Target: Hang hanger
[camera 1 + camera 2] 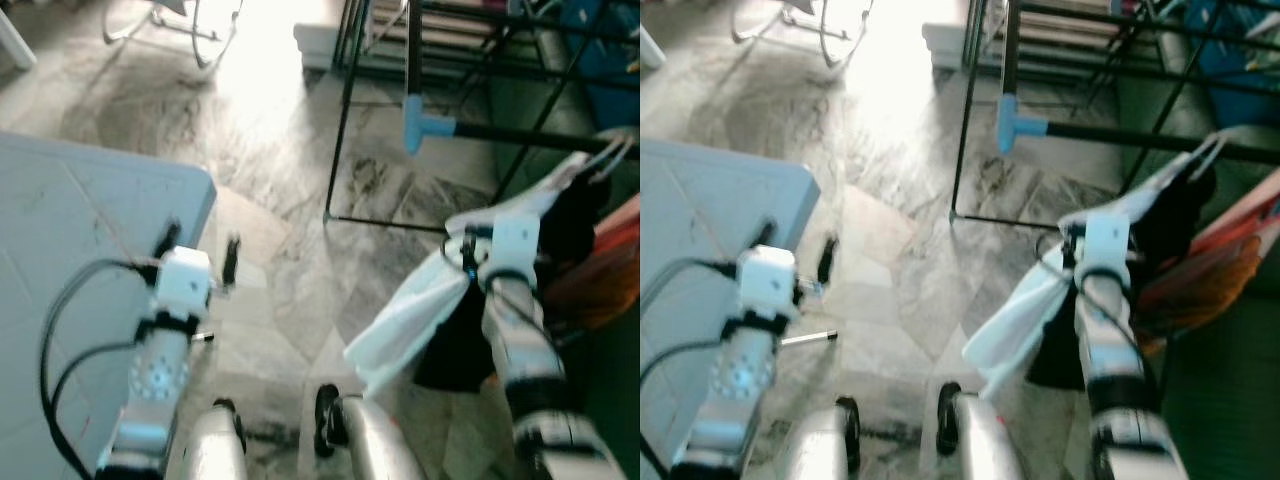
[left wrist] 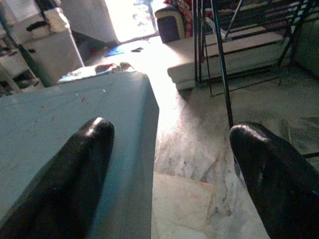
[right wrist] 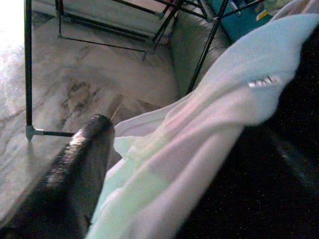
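The right gripper [image 1: 499, 239] is raised in front of the robot on its right side, with its fingers closed around a hanger [image 1: 612, 150] that carries a white garment [image 1: 420, 310] and a black garment [image 1: 460, 350]. In the right wrist view one black finger [image 3: 75, 164] lies against the white cloth, which drapes across most of the frame, with the black fabric just beside it. The exact grip point is hidden by the cloth. The hanger's pale hook end sticks up and out past the gripper, hooked over the dark horizontal bar of the drying rack [image 1: 520, 130]. Orange cloth [image 1: 600, 270] hangs on the far right, just behind the held garments.

The left gripper [image 2: 169, 164] hovers low on the robot's left, its two fingers spread wide apart and holding nothing. One finger sits over the edge of a light blue table [image 1: 80, 230], the other over the marble floor [image 1: 290, 270]. Its white wrist block and black cables show in the head views.

The rack stands on thin black legs ahead, with a light blue clip [image 1: 415, 122] on its bar.
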Motion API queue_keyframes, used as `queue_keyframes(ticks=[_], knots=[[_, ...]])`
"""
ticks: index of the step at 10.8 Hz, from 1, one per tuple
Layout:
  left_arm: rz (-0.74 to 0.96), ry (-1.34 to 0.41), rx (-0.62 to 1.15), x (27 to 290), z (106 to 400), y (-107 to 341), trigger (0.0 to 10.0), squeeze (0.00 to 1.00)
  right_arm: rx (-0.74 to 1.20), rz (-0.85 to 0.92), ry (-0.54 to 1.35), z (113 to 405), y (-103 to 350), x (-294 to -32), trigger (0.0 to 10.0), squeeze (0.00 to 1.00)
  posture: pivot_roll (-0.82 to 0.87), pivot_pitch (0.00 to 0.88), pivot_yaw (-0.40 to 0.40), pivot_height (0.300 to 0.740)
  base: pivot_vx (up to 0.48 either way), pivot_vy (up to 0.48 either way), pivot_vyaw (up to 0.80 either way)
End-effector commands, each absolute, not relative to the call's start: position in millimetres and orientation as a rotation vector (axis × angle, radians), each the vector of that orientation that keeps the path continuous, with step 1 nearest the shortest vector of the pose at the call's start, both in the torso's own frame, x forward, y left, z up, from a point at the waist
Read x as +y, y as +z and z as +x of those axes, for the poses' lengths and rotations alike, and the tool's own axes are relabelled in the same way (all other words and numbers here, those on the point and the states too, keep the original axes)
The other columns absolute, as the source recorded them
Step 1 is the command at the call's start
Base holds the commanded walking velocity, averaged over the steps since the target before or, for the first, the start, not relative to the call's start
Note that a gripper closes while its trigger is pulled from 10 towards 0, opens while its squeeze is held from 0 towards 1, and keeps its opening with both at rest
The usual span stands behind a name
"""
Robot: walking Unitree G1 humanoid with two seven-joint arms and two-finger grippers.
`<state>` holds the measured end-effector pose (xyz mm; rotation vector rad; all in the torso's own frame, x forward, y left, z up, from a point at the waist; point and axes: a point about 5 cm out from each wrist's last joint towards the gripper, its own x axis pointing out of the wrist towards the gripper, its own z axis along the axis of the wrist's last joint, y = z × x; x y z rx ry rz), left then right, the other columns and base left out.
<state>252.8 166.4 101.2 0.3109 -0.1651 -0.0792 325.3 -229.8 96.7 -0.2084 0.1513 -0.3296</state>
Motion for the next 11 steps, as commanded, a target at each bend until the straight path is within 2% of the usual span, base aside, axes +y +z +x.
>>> queue_keyframes(ticks=[1,5,7,11], knots=[[0.303,-0.086,-0.054,170.6,245.2,80.5,10.0,0.0,0.18,-0.182,-0.368,328.3,95.8,-240.4,0.0,0.0,0.05,0.259,-0.108,0.74,0.0,0.0,0.0],[0.296,-0.1,-0.046,168.1,241.7,77.8,10.0,0.0,0.213,-0.175,-0.407,335.9,94.5,-239.4,0.0,0.0,0.06,0.264,-0.105,0.74,0.0,0.0,0.0],[0.334,-0.171,-0.118,163.6,242.6,90.3,10.0,0.0,0.229,-0.153,-0.401,332.3,87.0,-236.9,0.0,0.0,0.06,0.267,-0.101,0.74,0.0,0.0,0.0],[0.345,-0.172,-0.164,174.7,263.6,105.1,10.0,0.0,0.224,-0.15,-0.386,331.0,82.1,-236.5,0.0,0.0,0.06,0.242,-0.107,0.74,0.0,0.0,0.0]])
